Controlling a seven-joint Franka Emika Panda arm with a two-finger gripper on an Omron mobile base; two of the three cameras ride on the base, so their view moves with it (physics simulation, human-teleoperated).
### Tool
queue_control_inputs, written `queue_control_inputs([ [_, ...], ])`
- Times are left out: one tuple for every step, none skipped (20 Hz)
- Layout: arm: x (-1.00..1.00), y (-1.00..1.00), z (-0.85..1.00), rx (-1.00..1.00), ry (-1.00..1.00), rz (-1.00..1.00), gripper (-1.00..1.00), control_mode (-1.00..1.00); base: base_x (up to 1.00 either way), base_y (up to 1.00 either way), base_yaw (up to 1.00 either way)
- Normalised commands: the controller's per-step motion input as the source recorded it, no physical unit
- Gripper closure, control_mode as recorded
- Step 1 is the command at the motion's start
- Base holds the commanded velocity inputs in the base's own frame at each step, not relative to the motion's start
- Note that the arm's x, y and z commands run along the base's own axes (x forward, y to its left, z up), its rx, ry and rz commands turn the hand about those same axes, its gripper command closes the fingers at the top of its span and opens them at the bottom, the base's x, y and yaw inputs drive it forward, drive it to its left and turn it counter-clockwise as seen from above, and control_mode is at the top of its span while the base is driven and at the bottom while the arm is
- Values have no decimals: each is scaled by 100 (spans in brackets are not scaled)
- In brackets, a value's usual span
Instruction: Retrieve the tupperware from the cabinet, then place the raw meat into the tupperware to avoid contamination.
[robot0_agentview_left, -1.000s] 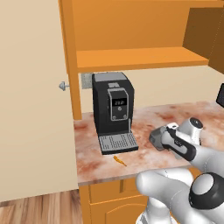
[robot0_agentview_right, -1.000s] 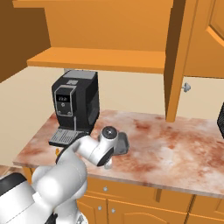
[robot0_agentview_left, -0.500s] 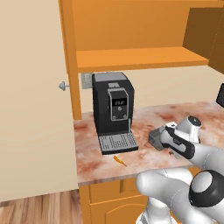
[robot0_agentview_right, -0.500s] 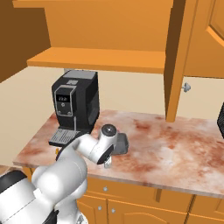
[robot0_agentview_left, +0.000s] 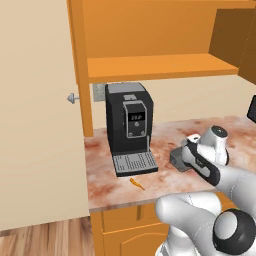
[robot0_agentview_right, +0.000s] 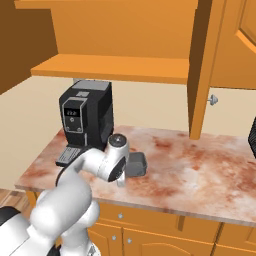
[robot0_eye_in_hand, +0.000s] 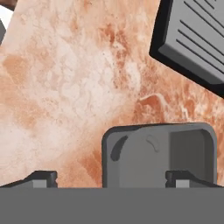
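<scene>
The tupperware (robot0_eye_in_hand: 159, 157), a grey open container, stands on the marbled counter (robot0_eye_in_hand: 65, 87) right under my gripper (robot0_eye_in_hand: 113, 178). The gripper is open and holds nothing. One fingertip (robot0_eye_in_hand: 43, 176) is outside the container's wall, the other (robot0_eye_in_hand: 183, 176) over its inside. In the base views the hand hangs low over the tupperware (robot0_agentview_left: 178, 159) (robot0_agentview_right: 136, 164). The raw meat (robot0_agentview_left: 136, 183), a thin orange sliver, lies near the counter's front edge, just in front of the coffee machine's drip tray. The cabinet (robot0_agentview_left: 155, 67) (robot0_agentview_right: 115, 67) is open above, with nothing on the part of its shelf in view.
A black coffee machine (robot0_agentview_left: 127, 125) (robot0_agentview_right: 85, 117) stands at the counter's left end, its drip tray (robot0_eye_in_hand: 197, 39) close to the tupperware. An open cabinet door (robot0_agentview_right: 202, 70) hangs over the counter. A dark appliance (robot0_agentview_left: 251, 107) sits at the far right.
The tupperware still rests on the counter. The arm has shifted slightly.
</scene>
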Motion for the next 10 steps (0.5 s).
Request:
queue_control_inputs([
  [-9,14,33,-13,0,0,-100,-100,0,0,0],
  [-5,19,34,-13,0,0,-100,-100,0,0,0],
  [-8,19,34,-13,0,0,-100,-100,0,0,0],
  [-12,11,33,-12,0,0,-100,-100,0,0,0],
  [-15,10,34,-11,0,0,-100,-100,0,0,0],
  [-21,10,34,-9,0,0,-100,-100,0,0,0],
  [-22,12,36,-8,0,1,-100,-100,0,0,0],
  [-26,12,38,-6,0,3,-100,-100,0,0,0],
  [-32,16,36,-6,0,6,-100,-100,0,0,0],
  [-39,24,34,-7,1,8,-100,-100,0,0,0],
])
